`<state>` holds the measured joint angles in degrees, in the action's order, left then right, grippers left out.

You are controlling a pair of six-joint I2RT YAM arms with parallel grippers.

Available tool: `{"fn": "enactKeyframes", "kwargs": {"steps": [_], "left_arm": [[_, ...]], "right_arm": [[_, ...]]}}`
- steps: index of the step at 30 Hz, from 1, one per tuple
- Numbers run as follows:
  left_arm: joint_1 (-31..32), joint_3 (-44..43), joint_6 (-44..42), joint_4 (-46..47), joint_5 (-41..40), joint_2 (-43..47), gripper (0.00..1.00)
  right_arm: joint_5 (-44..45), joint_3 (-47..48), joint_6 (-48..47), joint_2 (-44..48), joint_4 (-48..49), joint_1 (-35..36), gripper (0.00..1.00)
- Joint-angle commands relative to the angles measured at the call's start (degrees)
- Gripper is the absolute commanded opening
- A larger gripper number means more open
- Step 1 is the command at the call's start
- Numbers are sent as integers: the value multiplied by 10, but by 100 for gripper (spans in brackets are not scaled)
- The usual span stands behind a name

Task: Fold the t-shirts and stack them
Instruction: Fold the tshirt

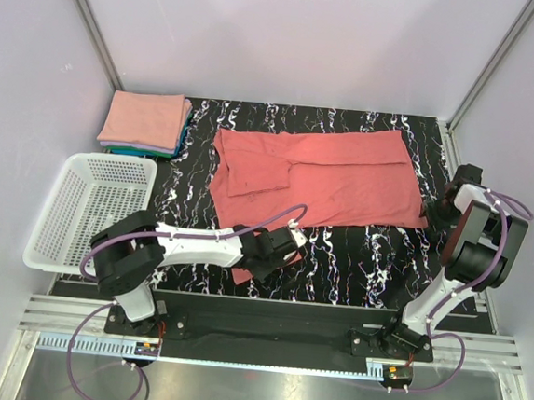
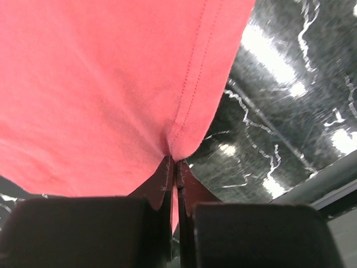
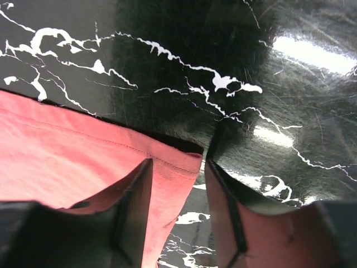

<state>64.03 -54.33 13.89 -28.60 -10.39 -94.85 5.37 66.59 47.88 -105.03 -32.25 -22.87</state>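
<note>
Basket well to the left of left claw; flat coral shirt ahead, passable above. Open beyond right claw over bare tabletop, seemingly.

The left gripper has its dark jaws pressed together on a puckered fold of the coral-red t-shirt. The cloth spreads above and left of the gripper. A stitched hem runs up from it. Right of it lies the black marbled table.
</note>
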Motion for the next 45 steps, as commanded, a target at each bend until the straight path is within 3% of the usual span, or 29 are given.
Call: {"fn": "enactKeyframes", "kwargs": {"steps": [1, 14, 18, 21, 25, 33, 45], "left_arm": [[2, -3, -12, -18, -20, 26, 0], [2, -13, -12, -25, -13, 33, 0], [2, -22, -13, -32, -14, 36, 0], [2, -27, -10, -35, -17, 41, 0], [2, -34, -9, -51, -31, 44, 0], [-7, -71, -30, -79, -72, 64, 0], [-113, -152, -153, -105, -97, 77, 0]], "right_arm": [[33, -12, 0, 16, 1, -2, 52], [33, -32, 14, 20, 4, -2, 46], [34, -24, 8, 4, 8, -2, 40], [32, -16, 4, -6, 10, -2, 26], [30, -9, -4, -4, 12, -2, 0], [45, 23, -29, 31, -30, -2, 0], [28, 130, -62, -9, -78, 0, 0]]}}
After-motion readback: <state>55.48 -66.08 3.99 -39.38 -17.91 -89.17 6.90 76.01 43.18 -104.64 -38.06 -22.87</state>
